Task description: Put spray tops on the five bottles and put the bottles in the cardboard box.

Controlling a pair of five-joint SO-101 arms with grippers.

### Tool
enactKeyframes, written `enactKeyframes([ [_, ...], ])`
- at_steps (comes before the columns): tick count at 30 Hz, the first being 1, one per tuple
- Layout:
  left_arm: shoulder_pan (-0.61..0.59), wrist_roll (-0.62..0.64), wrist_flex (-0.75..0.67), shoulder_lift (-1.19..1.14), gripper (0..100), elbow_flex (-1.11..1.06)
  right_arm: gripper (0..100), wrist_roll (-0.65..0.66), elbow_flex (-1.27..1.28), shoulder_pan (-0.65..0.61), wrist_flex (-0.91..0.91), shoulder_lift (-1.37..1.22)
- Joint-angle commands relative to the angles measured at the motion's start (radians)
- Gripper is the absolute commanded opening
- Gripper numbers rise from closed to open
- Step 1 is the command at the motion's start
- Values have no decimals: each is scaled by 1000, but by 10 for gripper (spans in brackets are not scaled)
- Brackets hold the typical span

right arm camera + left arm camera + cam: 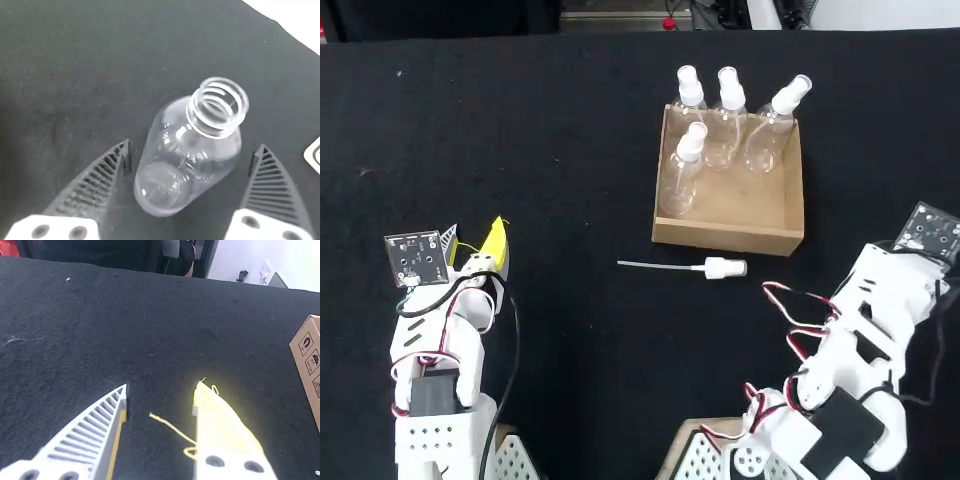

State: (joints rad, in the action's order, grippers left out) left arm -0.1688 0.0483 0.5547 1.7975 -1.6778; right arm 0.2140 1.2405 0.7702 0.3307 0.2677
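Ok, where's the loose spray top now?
In the high view the spray top lies on the table, just outside the near wall of the cardboard box, its tube pointing left.

– How do your arms look?
– Both white, left arm [435,385] and right arm [865,360], trailing red-and-black cables [780,290]. Your left gripper [162,384] has one white ribbed finger, one yellow; the right gripper [195,144] seems black-fingered.
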Motion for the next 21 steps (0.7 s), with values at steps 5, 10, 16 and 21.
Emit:
enactKeyframes([
  [5,12,8,-18,0,211,-22,322,-6,-65,-6,21,5],
  [10,12,8,-20,0,211,-22,322,-3,-62,-6,20,5],
  [16,12,8,-20,0,211,-22,322,-6,-116,-6,-77,7],
  [21,12,8,-20,0,211,-22,322,-6,-191,-6,-207,7],
])
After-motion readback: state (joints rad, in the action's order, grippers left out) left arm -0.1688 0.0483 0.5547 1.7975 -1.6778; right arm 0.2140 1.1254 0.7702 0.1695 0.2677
